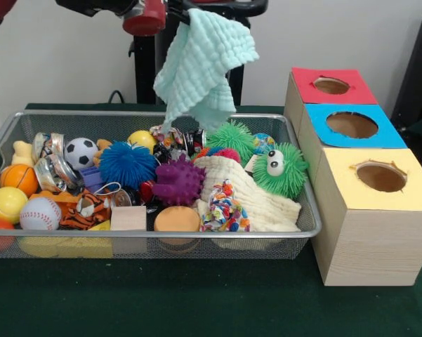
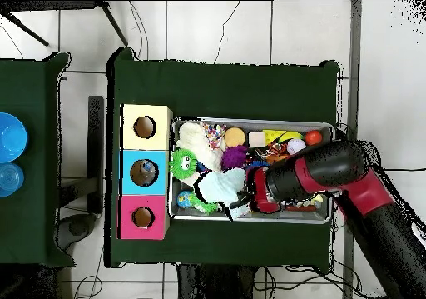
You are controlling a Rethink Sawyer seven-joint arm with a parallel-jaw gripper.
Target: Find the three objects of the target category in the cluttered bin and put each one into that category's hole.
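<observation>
Mint cloth (image 1: 200,67) dangling from claw (image 1: 189,14)

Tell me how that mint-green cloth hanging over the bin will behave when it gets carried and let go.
The mint-green cloth hangs in loose folds below the arm, so it is probably floppy and will likely sway in transit. It looks thin, hence likely light. Released, it should crumple rather than roll, possibly draping over toys in the bin.
</observation>
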